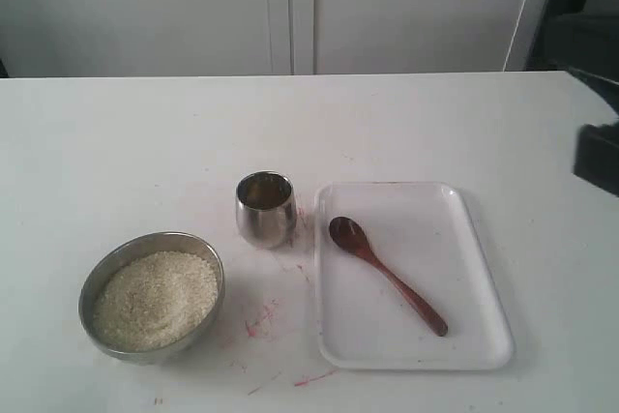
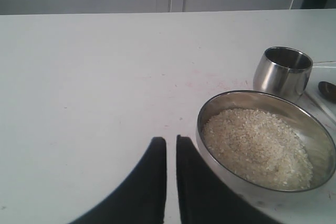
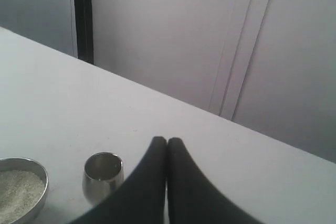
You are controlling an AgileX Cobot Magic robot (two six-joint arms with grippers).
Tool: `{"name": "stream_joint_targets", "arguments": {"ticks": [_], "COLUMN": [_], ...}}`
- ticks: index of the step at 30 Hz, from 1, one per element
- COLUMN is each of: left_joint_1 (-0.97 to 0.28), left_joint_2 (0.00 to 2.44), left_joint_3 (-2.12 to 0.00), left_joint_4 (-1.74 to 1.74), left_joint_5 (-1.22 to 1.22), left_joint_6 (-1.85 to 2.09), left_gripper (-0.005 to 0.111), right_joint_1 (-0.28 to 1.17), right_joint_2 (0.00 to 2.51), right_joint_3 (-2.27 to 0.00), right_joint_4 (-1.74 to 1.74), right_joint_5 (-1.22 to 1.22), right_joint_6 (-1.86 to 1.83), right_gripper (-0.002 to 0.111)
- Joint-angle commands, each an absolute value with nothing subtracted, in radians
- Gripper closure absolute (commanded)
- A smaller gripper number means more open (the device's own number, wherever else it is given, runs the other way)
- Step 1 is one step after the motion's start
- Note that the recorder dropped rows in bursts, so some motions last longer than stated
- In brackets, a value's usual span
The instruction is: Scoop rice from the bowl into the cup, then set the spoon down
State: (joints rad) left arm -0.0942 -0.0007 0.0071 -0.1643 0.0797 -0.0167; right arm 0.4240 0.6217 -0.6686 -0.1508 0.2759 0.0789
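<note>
The steel bowl [image 1: 97, 278] of white rice [image 1: 155, 299] sits front left on the table. Right of it and a little further back stands the shiny cup [image 1: 265, 210]. The brown wooden spoon [image 1: 387, 278] lies slantwise in a white tray [image 1: 474, 268], its oval end toward the cup. My left gripper [image 2: 171, 140] hovers well above the table, off to the left of the bowl, fingers nearly together with only a slim slit and nothing between them. My right gripper [image 3: 167, 141] is shut and empty, held above the table with the cup [image 3: 100, 177] below and to one side.
A dark part of the right arm [image 1: 597, 157] shows at the exterior view's right edge. Red smudges [image 1: 259, 321] mark the tabletop between bowl and tray. White cabinet doors [image 1: 290, 7] stand behind the table's far edge.
</note>
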Motion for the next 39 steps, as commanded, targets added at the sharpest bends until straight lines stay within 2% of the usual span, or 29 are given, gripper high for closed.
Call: {"name": "stream_joint_targets", "arguments": {"ticks": [1, 12, 17, 28, 39], "left_joint_1": [-0.093, -0.093, -0.093, -0.093, -0.093], "left_joint_2": [0.000, 0.000, 0.000, 0.000, 0.000], "left_joint_3": [0.000, 0.000, 0.000, 0.000, 0.000], "left_joint_4": [-0.171, -0.171, -0.171, -0.171, -0.171], "left_joint_5": [0.076, 0.076, 0.076, 0.076, 0.076], "left_joint_6": [-0.019, -0.019, -0.019, -0.019, -0.019], "left_gripper": [0.092, 0.092, 0.092, 0.092, 0.092], "right_joint_1": [0.418, 0.418, 0.418, 0.418, 0.418], "right_joint_2": [0.456, 0.117, 0.001, 0.000, 0.000], "right_joint_3": [-0.572, -0.351, -0.325, -0.242, -0.007], "right_joint_4": [-0.157, -0.120, -0.046, 0.104, 0.162], "right_joint_5": [0.259, 0.255, 0.201, 0.221, -0.027], "right_joint_6": [0.083, 0.085, 0.111, 0.116, 0.111], "right_gripper": [0.108, 0.108, 0.108, 0.108, 0.108]}}
